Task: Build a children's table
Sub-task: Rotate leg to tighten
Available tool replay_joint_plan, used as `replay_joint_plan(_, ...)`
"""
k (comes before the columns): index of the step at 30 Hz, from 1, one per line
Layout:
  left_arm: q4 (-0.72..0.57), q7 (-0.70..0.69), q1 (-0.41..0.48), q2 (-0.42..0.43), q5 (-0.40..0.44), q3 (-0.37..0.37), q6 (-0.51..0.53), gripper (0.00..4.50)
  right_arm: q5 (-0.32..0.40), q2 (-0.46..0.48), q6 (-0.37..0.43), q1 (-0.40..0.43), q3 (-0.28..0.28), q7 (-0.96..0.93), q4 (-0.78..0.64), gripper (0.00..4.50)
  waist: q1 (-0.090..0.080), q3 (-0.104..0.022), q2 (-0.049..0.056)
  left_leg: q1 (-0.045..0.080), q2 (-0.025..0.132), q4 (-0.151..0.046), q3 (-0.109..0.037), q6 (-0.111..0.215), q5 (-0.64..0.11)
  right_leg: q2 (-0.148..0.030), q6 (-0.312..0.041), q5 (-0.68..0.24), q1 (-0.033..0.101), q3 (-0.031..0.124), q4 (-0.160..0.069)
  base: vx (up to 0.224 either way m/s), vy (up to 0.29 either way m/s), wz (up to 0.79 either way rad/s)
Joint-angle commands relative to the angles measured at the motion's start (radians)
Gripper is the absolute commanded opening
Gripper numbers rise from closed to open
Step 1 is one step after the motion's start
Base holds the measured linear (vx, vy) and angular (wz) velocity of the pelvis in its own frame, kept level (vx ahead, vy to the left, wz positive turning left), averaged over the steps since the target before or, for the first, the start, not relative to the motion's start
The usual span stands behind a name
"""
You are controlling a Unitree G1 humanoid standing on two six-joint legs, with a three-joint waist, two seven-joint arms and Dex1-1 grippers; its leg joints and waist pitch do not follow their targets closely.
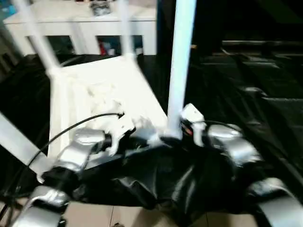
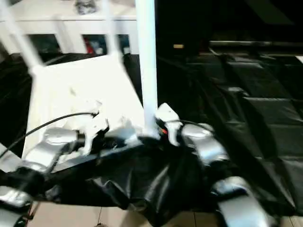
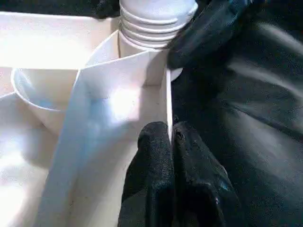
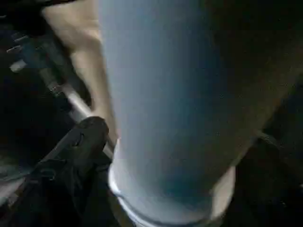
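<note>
Two silver forearms are reaching over a crumpled black sheet (image 1: 156, 179) toward the near edge of an upturned white tabletop (image 1: 102, 101), which is lying ribbed side up on the sheet-covered surface with its legs pointing upward. The left gripper (image 3: 171, 142) is pinching the tabletop's thin near rim, its two black fingers (image 3: 151, 156) pressed tight together on the wall just beside the corner socket. In that socket the near right leg (image 1: 181, 61) is standing upright, its ridged base (image 3: 151, 23) sitting in the rounded cup. The right gripper (image 1: 187, 124) is sitting at the foot of this leg; one of its black fingers (image 4: 75, 146) is showing beside the tube with a gap between, and the pair is standing well open. Two far legs (image 1: 38, 40) are rising from the back corners, and another leg (image 1: 19, 142) is slanting at the left edge. A white cabinet (image 1: 80, 23) is standing behind the table.
</note>
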Motion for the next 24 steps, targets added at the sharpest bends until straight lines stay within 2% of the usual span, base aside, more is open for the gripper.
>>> replay_joint_plan(1,-0.029,-0.082,0.009,0.000,-0.021,-0.038,-0.013,0.00,0.026,-0.026,0.028,0.018,0.029,0.097,-0.052,4.25,0.001,-0.064,-0.012,0.012,0.016,-0.060,0.012,0.096,-0.175,-0.040,-0.279,-0.089,0.049,0.027,-0.058,0.000,0.000,0.00)
replay_joint_plan(2,-0.029,-0.087,0.009,0.003,-0.022,-0.038,-0.013,0.00,0.032,-0.033,0.033,0.022,0.035,0.111,-0.061,4.25,0.000,-0.061,-0.013,0.010,0.015,-0.062,0.011,0.093,-0.184,-0.039,-0.276,-0.103,0.050,0.026,-0.060,0.000,0.000,0.00)
replay_joint_plan(3,-0.031,-0.102,0.010,0.009,-0.026,-0.038,-0.011,0.00,0.041,-0.048,0.042,0.030,0.048,0.141,-0.081,4.25,0.004,-0.059,-0.013,0.014,0.016,-0.065,0.011,0.082,-0.204,-0.040,-0.269,-0.136,0.047,0.027,-0.064,0.000,0.000,0.00)
replay_joint_plan(4,-0.037,-0.110,0.012,0.015,-0.029,-0.038,-0.010,0.00,0.046,-0.051,0.046,0.034,0.054,0.155,-0.091,4.25,0.003,-0.056,-0.034,0.012,0.016,-0.068,0.013,0.076,-0.219,-0.040,-0.257,-0.171,0.050,0.028,-0.068,0.000,0.000,0.00)
replay_joint_plan(5,-0.041,-0.114,0.013,0.018,-0.030,-0.038,-0.009,0.00,0.047,-0.052,0.047,0.035,0.056,0.161,-0.095,4.25,0.008,-0.056,-0.025,0.013,0.016,-0.071,0.009,0.063,-0.227,-0.045,-0.245,-0.214,0.049,0.029,-0.067,0.000,0.000,0.00)
replay_joint_plan(6,-0.043,-0.116,0.014,0.019,-0.031,-0.039,-0.008,0.00,0.048,-0.051,0.048,0.036,0.057,0.162,-0.097,4.10,0.007,-0.055,-0.022,0.014,0.017,-0.072,0.009,0.057,-0.234,-0.046,-0.242,-0.230,0.045,0.030,-0.069,0.000,0.000,0.00)
replay_joint_plan(9,-0.062,-0.143,0.021,0.034,-0.037,-0.044,0.008,0.00,0.052,-0.037,0.073,0.041,0.055,0.178,-0.122,3.91,0.005,-0.054,-0.027,0.012,0.016,-0.074,0.008,0.043,-0.233,-0.044,-0.237,-0.220,0.047,0.031,-0.068,0.000,0.000,0.00)
replay_joint_plan(13,-0.065,-0.144,0.025,0.032,-0.032,-0.044,0.007,0.00,0.047,-0.029,0.084,0.047,0.055,0.186,-0.131,3.54,0.006,-0.058,-0.027,0.009,0.015,-0.069,0.009,0.053,-0.185,-0.044,-0.250,-0.141,0.049,0.030,-0.061,0.000,0.000,0.00)
replay_joint_plan(18,-0.057,-0.111,0.022,0.013,-0.034,-0.033,0.013,0.00,0.053,-0.018,0.103,0.064,0.062,0.163,-0.142,3.23,0.010,-0.058,-0.028,0.011,0.014,-0.067,0.011,0.059,-0.177,-0.043,-0.254,-0.134,0.049,0.030,-0.061,0.000,0.000,0.00)
replay_joint_plan(21,-0.044,-0.055,0.011,-0.007,-0.025,-0.019,0.020,0.00,0.049,0.016,0.104,0.070,0.041,0.099,-0.121,2.95,0.014,-0.055,-0.029,0.010,0.014,-0.071,0.009,0.046,-0.198,-0.045,-0.242,-0.178,0.048,0.031,-0.066,0.000,0.000,0.00)
replay_joint_plan(23,-0.022,0.024,-0.008,-0.035,-0.009,-0.003,0.034,0.00,0.032,0.066,0.098,0.055,0.008,-0.021,-0.061,2.90,0.007,-0.049,-0.030,0.013,0.012,-0.075,0.009,0.021,-0.247,-0.047,-0.219,-0.273,0.042,0.033,-0.076,0.000,0.000,0.00)
replay_joint_plan(24,-0.003,0.095,-0.025,-0.064,0.005,0.011,0.048,0.00,0.022,0.114,0.098,0.036,-0.023,-0.140,0.001,2.85,0.005,-0.048,-0.029,0.014,0.011,-0.078,0.006,0.011,-0.257,-0.049,-0.212,-0.301,0.043,0.033,-0.077,0.000,0.000,0.00)
